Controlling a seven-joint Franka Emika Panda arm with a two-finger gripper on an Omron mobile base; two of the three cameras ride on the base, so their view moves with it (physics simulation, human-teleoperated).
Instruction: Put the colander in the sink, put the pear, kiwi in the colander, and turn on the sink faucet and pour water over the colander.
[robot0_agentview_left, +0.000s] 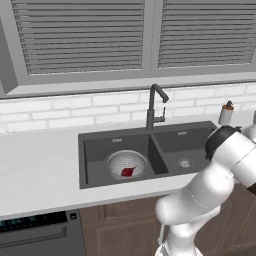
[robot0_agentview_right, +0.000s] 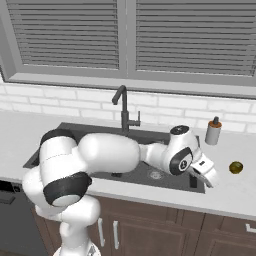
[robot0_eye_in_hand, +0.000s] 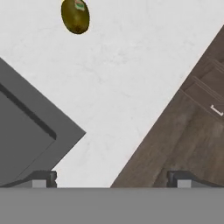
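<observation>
Pincer (robot0_agentview_right: 206, 176) hangs over the right end of the sink (robot0_agentview_right: 135, 172), at the front right corner of the dark rim, with its jaws spread wide and nothing between them. From the hand view its two dark fingertips (robot0_eye_in_hand: 43, 178) stand far apart at the bottom, one over the sink's corner, the other over the brown cabinet front (robot0_eye_in_hand: 183, 127) below the worktop (robot0_eye_in_hand: 131, 65) edge.

Just beyond the pincer, to its right on the pale worktop, lies the kiwi (robot0_agentview_right: 236, 167), olive-yellow and apart from the fingers; in the hand view it sits near the top edge (robot0_eye_in_hand: 75, 16), with a small reddish-green mark at one end.

Behind it, near the white brick wall, stands a small soap bottle (robot0_agentview_right: 213, 131) with a dark pump top. The sink faucet (robot0_agentview_left: 154, 106) rises at the back of the sink between the two basins, its spout angled forward; no stream shows under it.

In the larger left basin sits the colander (robot0_agentview_left: 127, 164), upright on the basin floor, and the dark red pear (robot0_agentview_left: 128, 172) lies inside it, toward its near side. The smaller right basin shows its round metal drain (robot0_agentview_left: 185, 163). Slatted window blinds (robot0_agentview_left: 80, 35) hang above the wall.
</observation>
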